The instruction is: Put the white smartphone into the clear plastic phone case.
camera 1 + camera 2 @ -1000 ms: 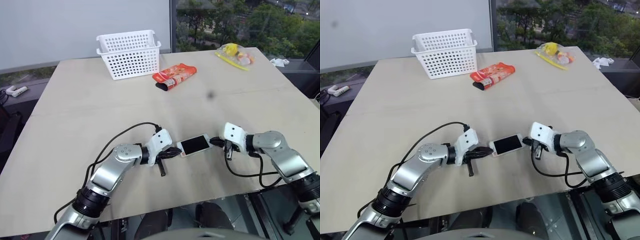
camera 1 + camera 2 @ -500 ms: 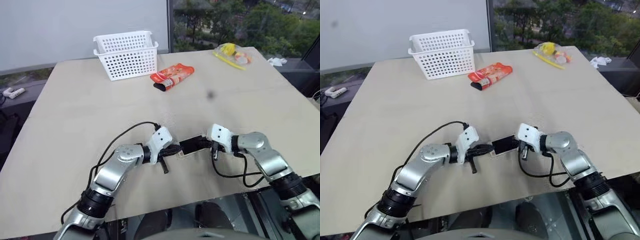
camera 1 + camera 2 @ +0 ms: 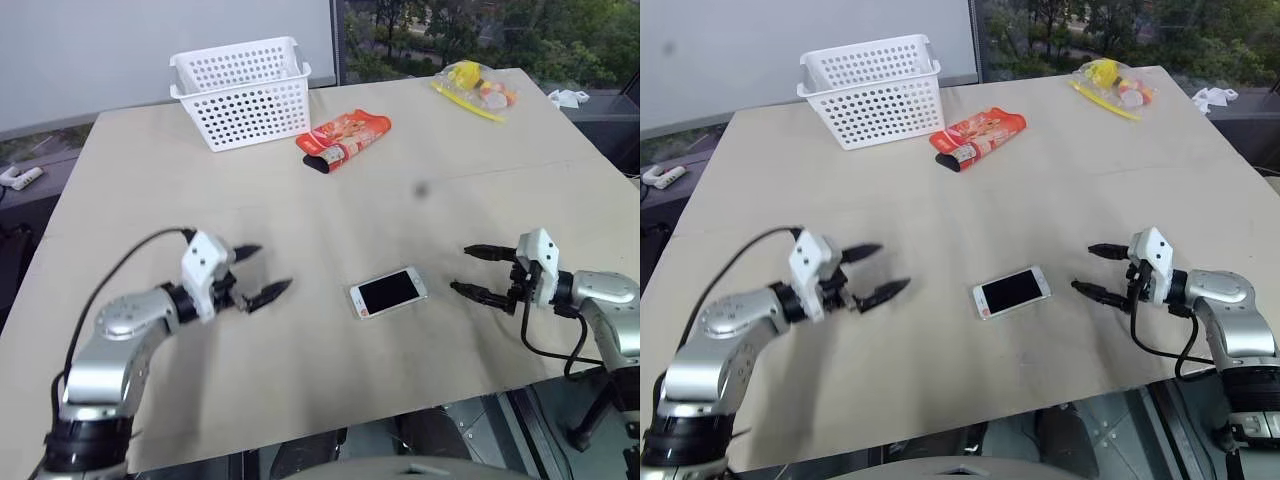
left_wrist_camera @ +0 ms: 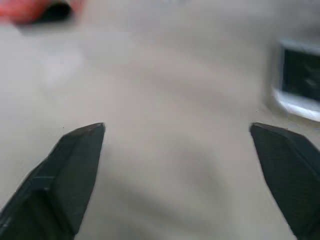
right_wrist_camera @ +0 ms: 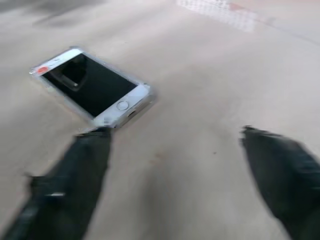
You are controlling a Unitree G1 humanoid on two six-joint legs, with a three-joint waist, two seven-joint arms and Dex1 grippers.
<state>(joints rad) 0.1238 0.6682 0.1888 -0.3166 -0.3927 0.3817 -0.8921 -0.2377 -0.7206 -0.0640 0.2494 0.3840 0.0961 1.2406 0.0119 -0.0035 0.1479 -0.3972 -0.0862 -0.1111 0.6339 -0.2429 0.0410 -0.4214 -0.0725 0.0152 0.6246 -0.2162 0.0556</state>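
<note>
The white smartphone (image 3: 388, 292) lies flat on the table, black screen up, midway between my two grippers. In the right wrist view a thin see-through rim runs round the smartphone (image 5: 92, 90); I read it as the clear plastic phone case (image 5: 142, 100), and how well it sits I cannot tell. My left gripper (image 3: 273, 267) hovers a hand's width to the phone's left, open and empty, its fingers aimed past the phone. Equally far off on the other side, my right gripper (image 3: 460, 268) stands open with nothing in it.
A white perforated basket (image 3: 240, 90) stands at the table's far left. A red snack pack (image 3: 345, 142) lies beside it. A clear bag of yellow items (image 3: 475, 88) rests at the far right. The table's front edge (image 3: 400, 405) runs well below the phone.
Both grippers were shut on the phone's two ends; they have let go, opened and drawn apart sideways. The phone now lies free on the table. The head camera has also shifted.
</note>
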